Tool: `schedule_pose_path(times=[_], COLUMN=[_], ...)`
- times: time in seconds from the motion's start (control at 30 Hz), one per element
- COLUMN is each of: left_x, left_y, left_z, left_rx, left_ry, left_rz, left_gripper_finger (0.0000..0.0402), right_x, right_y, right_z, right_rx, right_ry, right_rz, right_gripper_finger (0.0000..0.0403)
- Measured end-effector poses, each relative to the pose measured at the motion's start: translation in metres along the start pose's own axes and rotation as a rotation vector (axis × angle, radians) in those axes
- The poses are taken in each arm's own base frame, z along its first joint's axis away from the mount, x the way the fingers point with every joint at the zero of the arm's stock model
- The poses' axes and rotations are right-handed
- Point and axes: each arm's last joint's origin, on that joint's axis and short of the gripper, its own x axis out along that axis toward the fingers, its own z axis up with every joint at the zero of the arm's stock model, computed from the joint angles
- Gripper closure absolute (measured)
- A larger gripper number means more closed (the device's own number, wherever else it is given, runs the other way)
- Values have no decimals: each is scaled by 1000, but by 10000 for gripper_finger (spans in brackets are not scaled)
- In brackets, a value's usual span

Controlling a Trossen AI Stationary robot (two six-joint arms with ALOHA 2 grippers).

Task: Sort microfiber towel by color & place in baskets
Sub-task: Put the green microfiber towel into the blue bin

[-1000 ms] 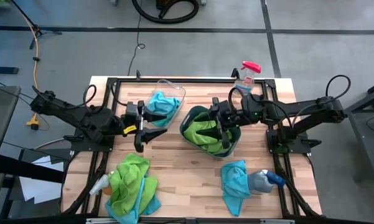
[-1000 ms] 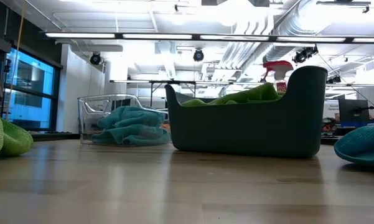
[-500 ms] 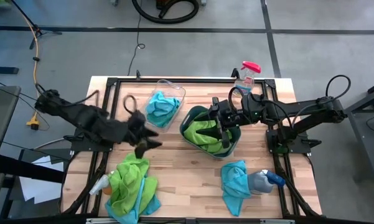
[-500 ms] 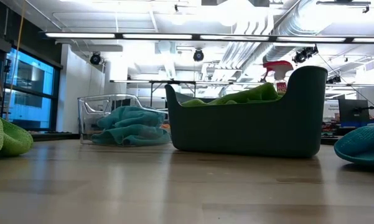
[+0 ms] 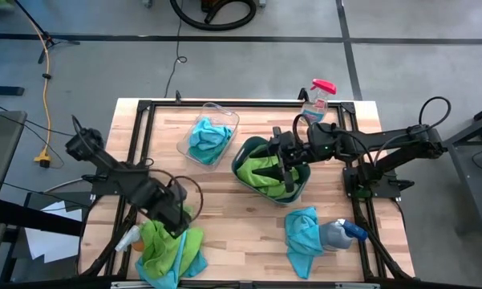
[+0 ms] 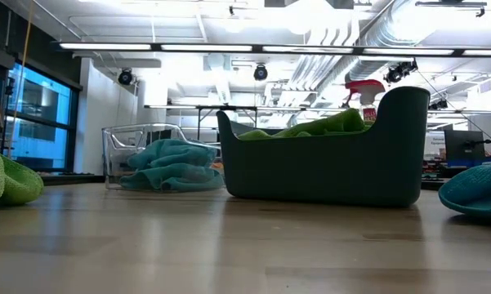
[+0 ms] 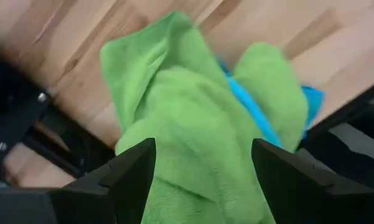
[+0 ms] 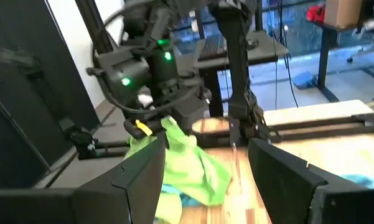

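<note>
1. Left gripper hangs wide open, empty, directly over the lime green towel heaped on a turquoise one, lined up to pinch it
2. Right gripper waits open, holding nothing, above the dark teal basket already holding green towels
3. Clear basket holds turquoise; another turquoise towel lies loose

Open board right in front of the dark tub, nothing blocking there. Left of that, the green towel heap fills the near corner; to the tub's right, a turquoise towel and spray bottle crowd the passage.
</note>
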Motion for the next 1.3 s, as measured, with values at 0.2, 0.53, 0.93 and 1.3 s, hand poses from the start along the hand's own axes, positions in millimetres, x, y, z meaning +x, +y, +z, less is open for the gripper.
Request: schedule_pose_path(times=[0.2,0.53,0.93,1.3], left_x=[6,25,33,-34], left_y=[-6,-3,2,6], left_z=[-6,-16,-13,32], left_rx=[-91,-177,-125,68], left_ry=[8,85,54,-242], left_rz=[18,69,112,27], left_gripper_finger=[147,147,279,399], right_x=[0,0,-1,-8], right_y=[-1,-2,-3,-2], right_z=[-4,-11,-17,-12], right_rx=[3,7,-15,33], right_ry=[44,114,174,153], right_rz=[-9,-23,-34,-34], right_gripper_finger=[174,174,174,174])
